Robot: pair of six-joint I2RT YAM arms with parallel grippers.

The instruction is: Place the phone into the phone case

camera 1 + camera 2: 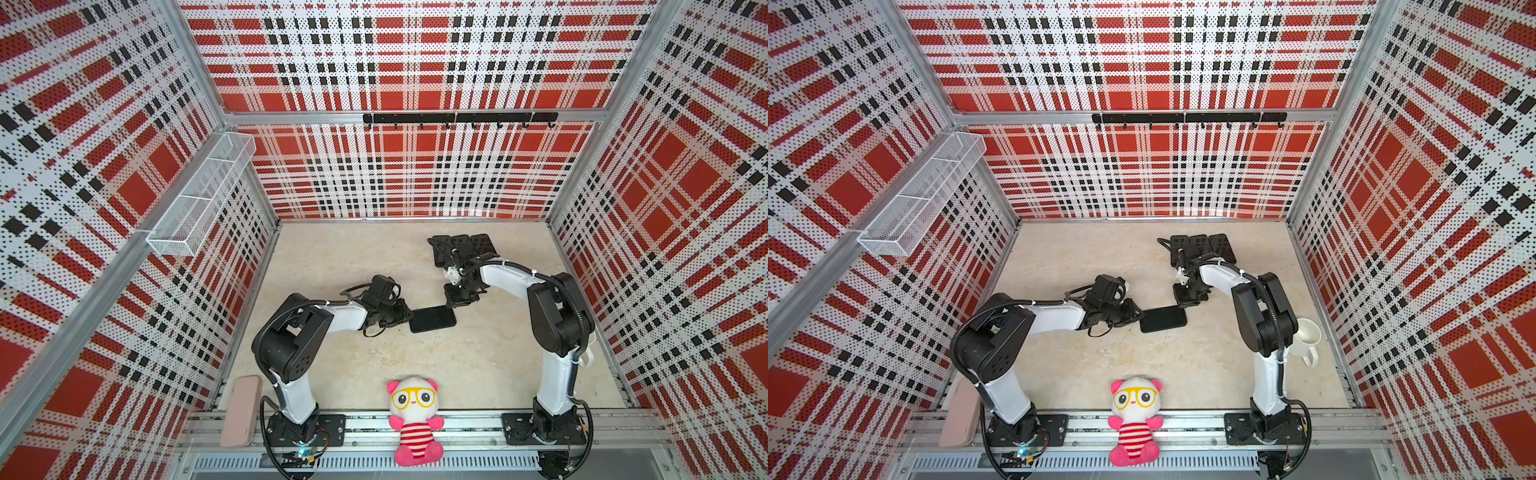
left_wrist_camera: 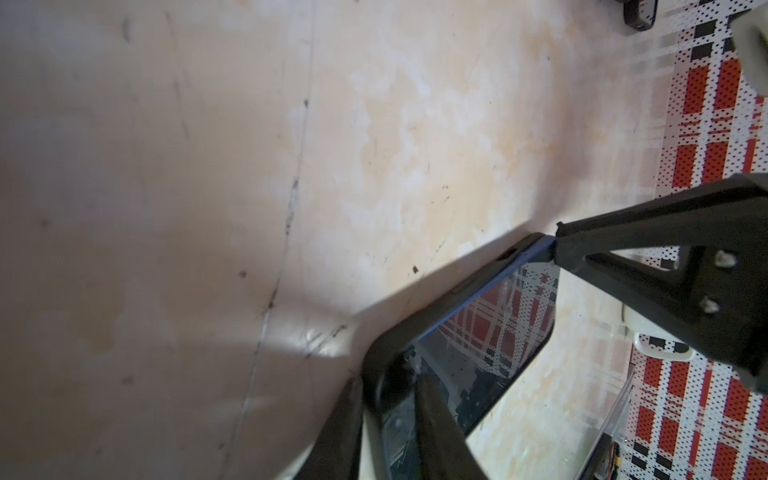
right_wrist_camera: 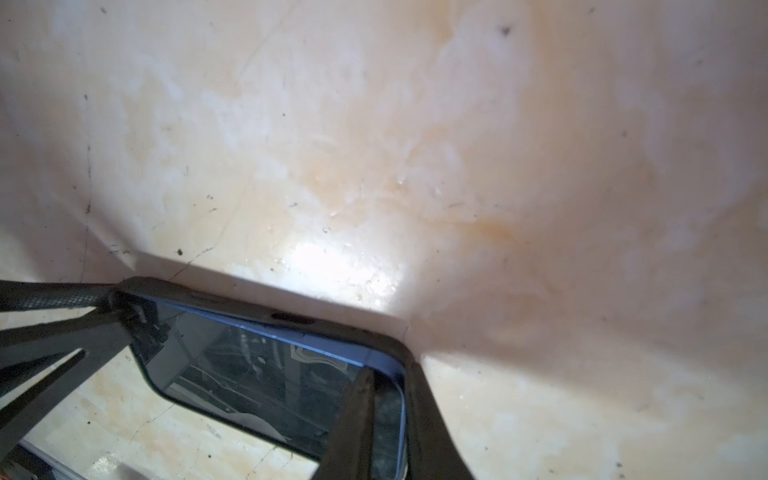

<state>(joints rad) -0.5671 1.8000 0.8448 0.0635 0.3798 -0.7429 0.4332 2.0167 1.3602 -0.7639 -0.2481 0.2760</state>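
A phone [image 1: 432,319] with a glossy dark screen [image 3: 249,365] and blue rim lies flat mid-table inside a black phone case [image 3: 291,318], whose rim frames it; both top views show it [image 1: 1163,319]. My left gripper [image 1: 409,318] is shut on the case's left end, one finger on the screen [image 2: 440,424] and one under the rim. From the back right, my right gripper [image 1: 451,305] is shut on the far right corner. One of its fingers [image 3: 353,424] rests on the glass and the other hugs the case's outer edge.
Three dark phone-sized slabs [image 1: 482,245] lie side by side at the back right, behind the right arm. A pink pouch [image 1: 241,411] and a plush toy [image 1: 415,419] sit at the front rail. A white mug [image 1: 1306,338] stands by the right wall. A mesh basket [image 1: 199,195] hangs on the left wall.
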